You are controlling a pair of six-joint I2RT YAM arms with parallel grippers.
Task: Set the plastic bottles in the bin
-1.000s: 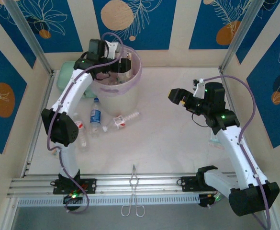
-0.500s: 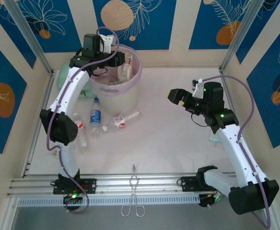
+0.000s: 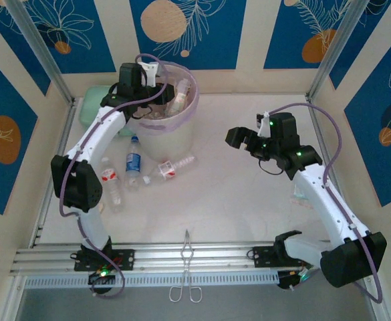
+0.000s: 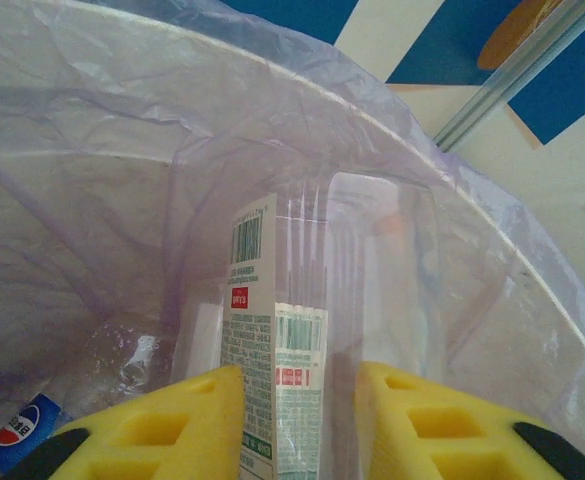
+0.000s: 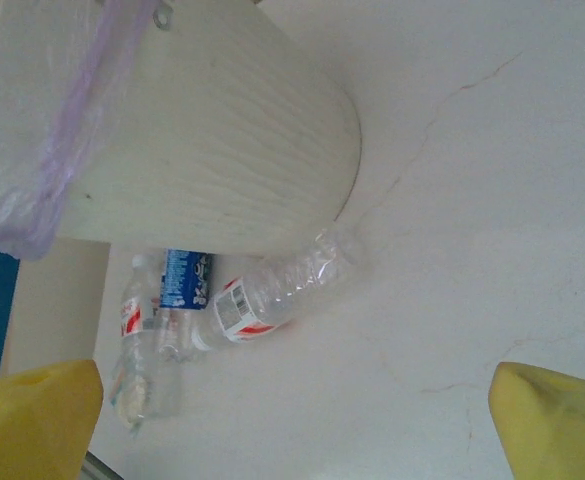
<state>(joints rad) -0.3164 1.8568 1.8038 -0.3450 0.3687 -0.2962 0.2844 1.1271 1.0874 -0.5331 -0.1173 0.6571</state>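
Where the left arm [image 3: 95,134] reaches the bin [image 3: 182,137] in the upper left of the top view, the left jaws sit at its rim. Their yellow pads [image 4: 162,430] are close together, with a thin gap between. Through that gap a clear plastic box with a white label shows, standing beyond them against the pink bag [image 4: 92,150]. A blue-label bottle [image 4: 20,428] lies low in the bin, at the lower left of that view. The right jaws hang over the bench [image 3: 228,200], right of the middle, wide apart with nothing between them. More bottles lie on the bench just left of the bin's foot: one with a blue label [image 3: 134,160], one with a red label [image 3: 170,168], others [image 3: 109,177] beside them.
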